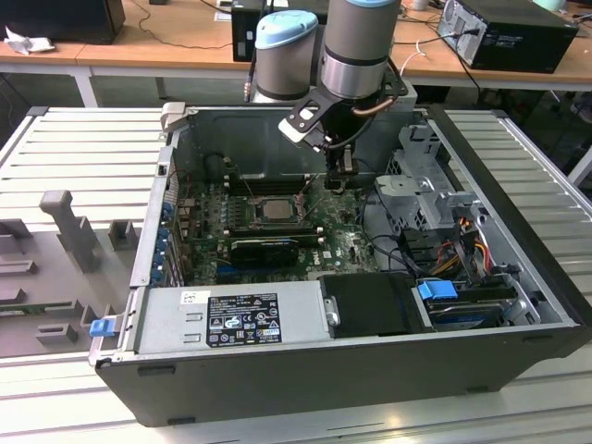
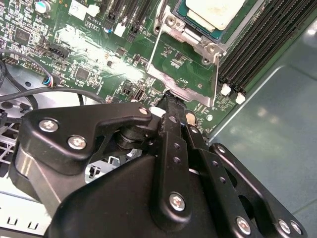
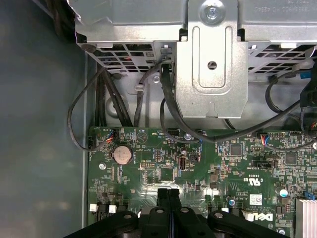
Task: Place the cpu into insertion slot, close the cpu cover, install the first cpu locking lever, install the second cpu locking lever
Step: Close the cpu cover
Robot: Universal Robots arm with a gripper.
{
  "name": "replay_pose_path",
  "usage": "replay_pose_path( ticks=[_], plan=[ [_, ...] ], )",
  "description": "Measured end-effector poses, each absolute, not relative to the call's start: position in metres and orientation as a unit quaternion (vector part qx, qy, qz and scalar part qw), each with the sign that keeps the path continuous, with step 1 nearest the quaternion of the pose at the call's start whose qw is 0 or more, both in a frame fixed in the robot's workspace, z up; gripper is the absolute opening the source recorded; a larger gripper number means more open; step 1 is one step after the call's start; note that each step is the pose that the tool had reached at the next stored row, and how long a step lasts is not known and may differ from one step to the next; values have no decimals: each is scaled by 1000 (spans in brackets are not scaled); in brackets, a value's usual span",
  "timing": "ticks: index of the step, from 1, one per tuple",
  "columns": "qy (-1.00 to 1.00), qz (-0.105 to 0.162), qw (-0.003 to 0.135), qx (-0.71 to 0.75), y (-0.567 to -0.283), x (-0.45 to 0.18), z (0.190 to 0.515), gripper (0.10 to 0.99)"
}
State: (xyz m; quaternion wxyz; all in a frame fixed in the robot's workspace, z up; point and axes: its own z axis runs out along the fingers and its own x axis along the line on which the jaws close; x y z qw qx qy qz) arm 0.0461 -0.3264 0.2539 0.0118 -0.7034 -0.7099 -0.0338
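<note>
A ribbed metal desk [image 1: 79, 153] carries an open computer case [image 1: 370, 379], lying on its side with its inside showing. The robot arm [image 1: 356, 46] reaches down into the case from the far side in the exterior view. A grey power supply [image 1: 231, 319] fills the near end of the case. Beyond it lies the green motherboard [image 1: 344, 245]. A metal drive cage [image 1: 421, 180] with bundled cables stands toward the exterior view's right.

The gripper [image 2: 171, 99] is low over the board, between the drive cage and the socket area. In both wrist views its two black fingers [image 3: 163, 198] are pressed together with nothing seen between them. In the second wrist view the fingertips meet the outer edge of the cpu cover [image 2: 183, 89]. The cover is swung open away from the socket, and green board shows through its square window. Whether the tips actually press on that edge cannot be told.

The insertion slot [image 2: 192, 37] lies just beyond the cover's hinged side, beside the long black memory slots [image 2: 267, 39]. The cpu [image 2: 215, 10] is seated in the slot with its pale top uncovered. A round coin cell [image 3: 123, 153] sits on the board near the case wall.
</note>
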Motion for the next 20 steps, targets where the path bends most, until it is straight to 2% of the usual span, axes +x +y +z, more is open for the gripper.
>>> replay_pose_path(
  ticks=[20],
  plan=[
    [-710,-34,12,-703,-326,42,254,106]
  ],
)
